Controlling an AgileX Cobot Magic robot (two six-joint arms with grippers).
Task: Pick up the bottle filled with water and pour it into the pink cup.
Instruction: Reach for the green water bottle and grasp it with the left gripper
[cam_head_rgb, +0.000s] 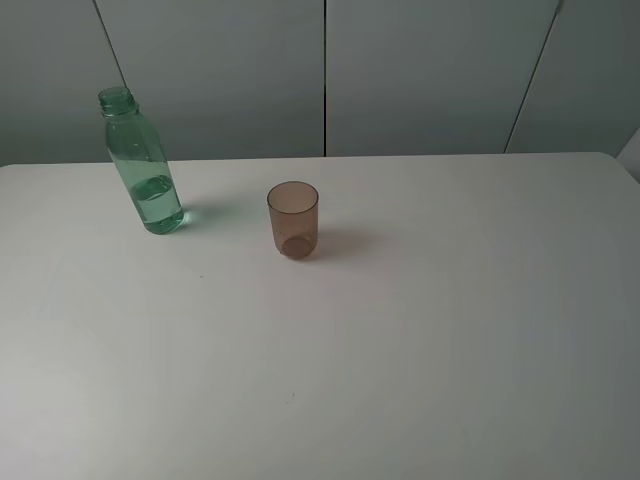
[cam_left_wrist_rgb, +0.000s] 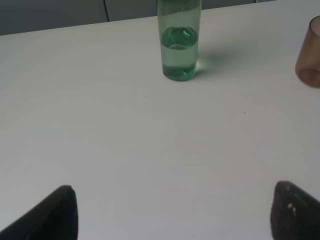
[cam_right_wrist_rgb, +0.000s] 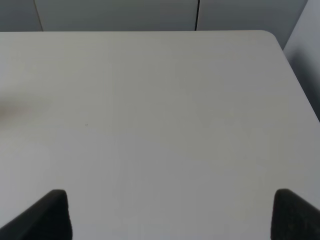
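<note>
Bottle (cam_head_rgb: 145, 165) upright near the far left corner of the table (cam_head_rgb: 400, 350), part-filled, no cap, long axis vertical. Pink cup (cam_head_rgb: 293, 220) upright beside it toward the middle of the far edge, apart.

Left gripper (cam_left_wrist_rgb: 175, 212): jaws spread wide, empty. Bottle lies straight ahead of them, well apart.

Right gripper (cam_right_wrist_rgb: 172, 212): jaws also wide, empty, facing bare tabletop near the far right corner.

Left arm judged nearer; a level side grasp suits.
</note>
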